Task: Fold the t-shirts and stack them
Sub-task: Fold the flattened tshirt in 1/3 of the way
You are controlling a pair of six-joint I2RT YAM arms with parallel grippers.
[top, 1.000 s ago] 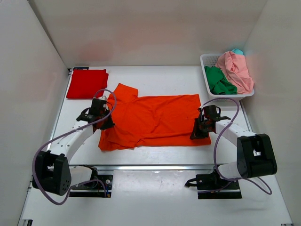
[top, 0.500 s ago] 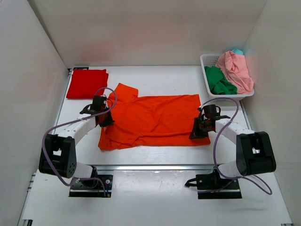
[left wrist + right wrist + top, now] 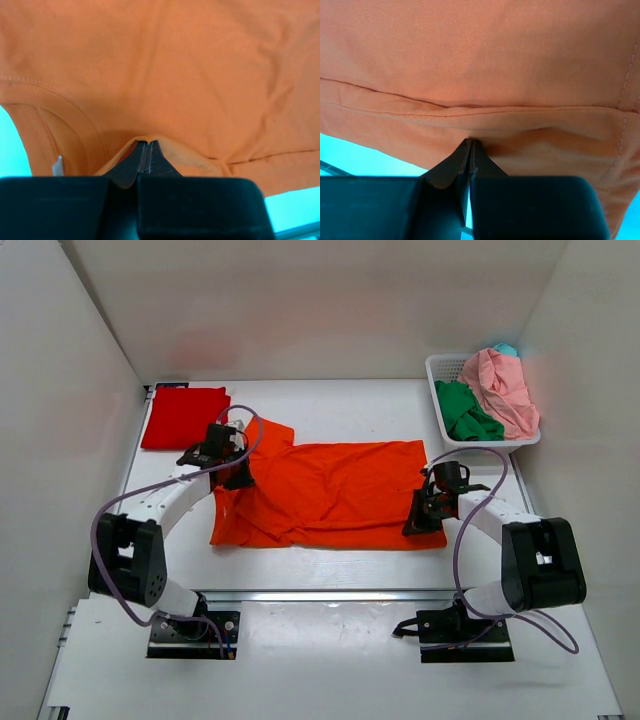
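Note:
The bright orange t-shirt (image 3: 330,490) lies spread across the middle of the table, its collar end to the left. My left gripper (image 3: 237,472) is shut on a fold of its cloth near the collar; the left wrist view shows the closed fingertips (image 3: 145,152) pinching the orange cloth (image 3: 200,75). My right gripper (image 3: 421,516) is shut on the shirt's front side near the right hem; the right wrist view shows the tips (image 3: 471,147) clamped on the cloth (image 3: 520,120). A folded deeper red t-shirt (image 3: 183,416) lies at the back left.
A white lattice basket (image 3: 441,368) at the back right holds a green shirt (image 3: 464,412), a pale pink shirt (image 3: 500,388) and a bit of teal cloth (image 3: 506,349). White walls enclose the table on three sides.
My left gripper has moved toward the back and right with the collar end of the orange shirt, pulling the left edge inward. The right gripper has stayed in place.

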